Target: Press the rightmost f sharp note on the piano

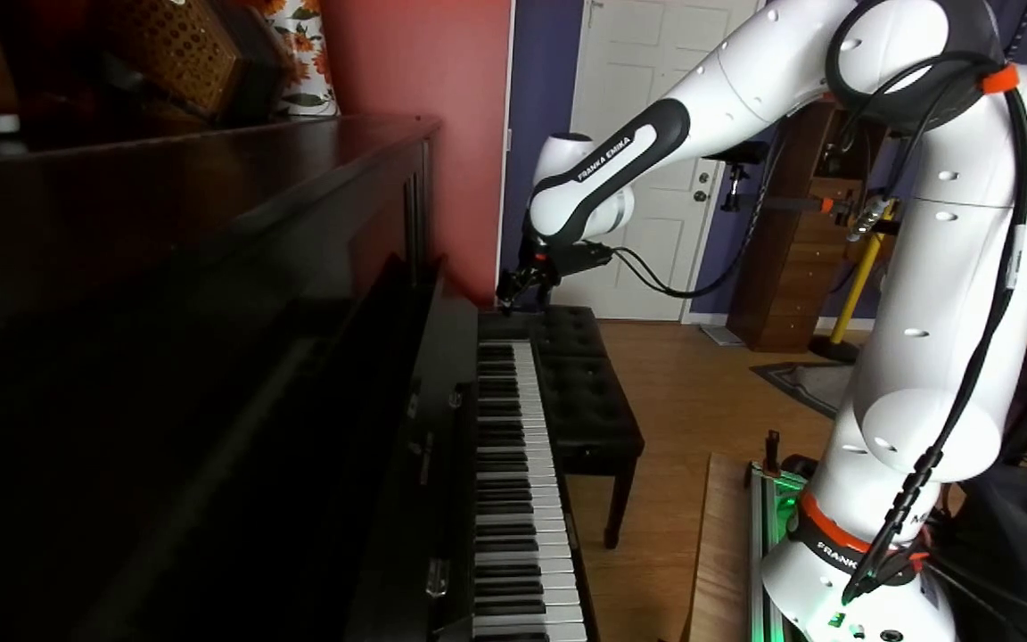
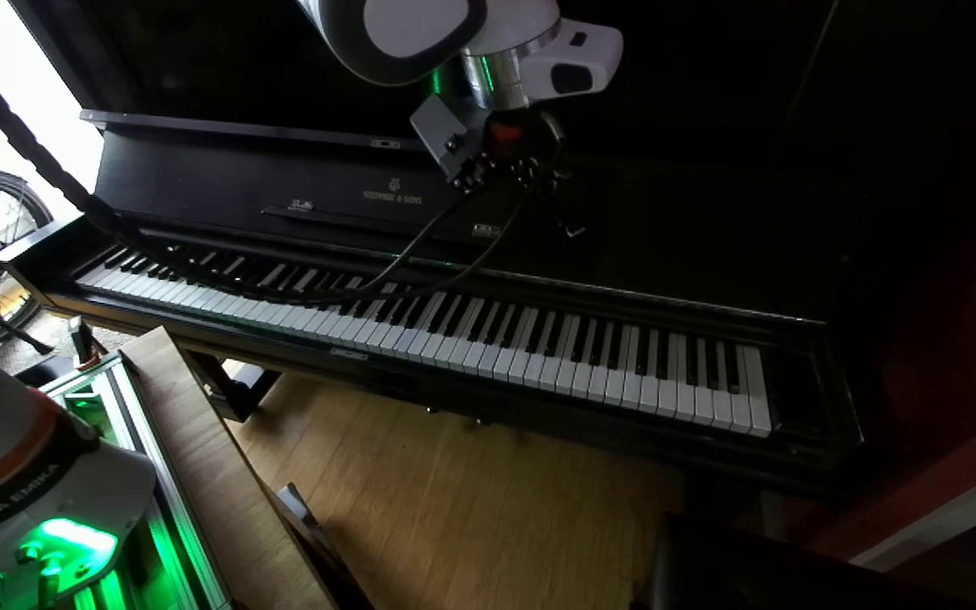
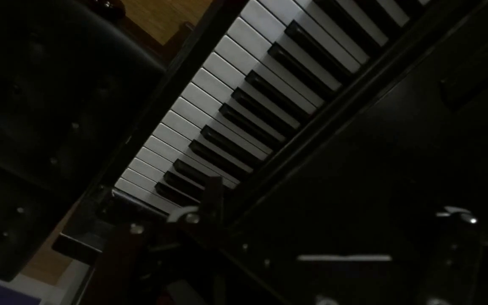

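The dark piano [image 1: 237, 267] shows in both exterior views [image 2: 217, 182], its key row uncovered. The wrist view shows the right end of the keys and the dark fallboard [image 3: 354, 156]. There the rightmost f sharp key [image 3: 188, 170] is the innermost of the last three black keys. One dark finger overlaps its far end in the picture. My gripper [image 2: 530, 182] is above the keys, in front of the fallboard, apart from the keys. It also shows in another exterior view [image 1: 521, 287]. In the wrist view its fingers [image 3: 337, 199] stand wide apart with nothing between.
A black padded bench [image 1: 589, 383] stands beside the keyboard's far end and shows in the wrist view [image 3: 53, 110]. A raised end block [image 3: 85, 231] borders the last white key. The arm's cable [image 2: 386, 284] hangs in front of the keys. A wooden board [image 2: 225, 474] lies beside the robot base.
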Action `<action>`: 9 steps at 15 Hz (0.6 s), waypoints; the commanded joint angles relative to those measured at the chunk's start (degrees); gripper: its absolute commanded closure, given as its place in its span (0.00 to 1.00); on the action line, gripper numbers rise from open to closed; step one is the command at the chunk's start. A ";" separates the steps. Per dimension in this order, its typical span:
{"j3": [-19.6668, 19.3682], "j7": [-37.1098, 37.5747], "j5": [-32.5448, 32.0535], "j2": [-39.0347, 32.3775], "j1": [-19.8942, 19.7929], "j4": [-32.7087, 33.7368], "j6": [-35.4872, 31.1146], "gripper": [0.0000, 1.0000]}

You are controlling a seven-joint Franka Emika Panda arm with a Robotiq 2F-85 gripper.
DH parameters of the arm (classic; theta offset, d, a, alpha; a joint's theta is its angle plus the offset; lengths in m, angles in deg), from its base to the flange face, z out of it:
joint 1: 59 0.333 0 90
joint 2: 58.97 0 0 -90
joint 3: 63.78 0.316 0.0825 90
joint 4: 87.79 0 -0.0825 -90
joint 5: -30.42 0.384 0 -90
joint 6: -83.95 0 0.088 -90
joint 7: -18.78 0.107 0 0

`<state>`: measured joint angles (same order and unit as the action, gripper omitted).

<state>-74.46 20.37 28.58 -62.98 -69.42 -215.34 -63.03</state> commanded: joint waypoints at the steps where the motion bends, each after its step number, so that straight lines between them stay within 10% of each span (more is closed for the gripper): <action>1: -0.38 2.70 -1.61 -1.32 0.02 1.19 0.17 0.00; 9: -6.15 23.03 -4.54 -18.60 0.08 16.91 8.73 0.00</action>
<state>-79.01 38.74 24.07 -74.84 -69.68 -205.39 -59.62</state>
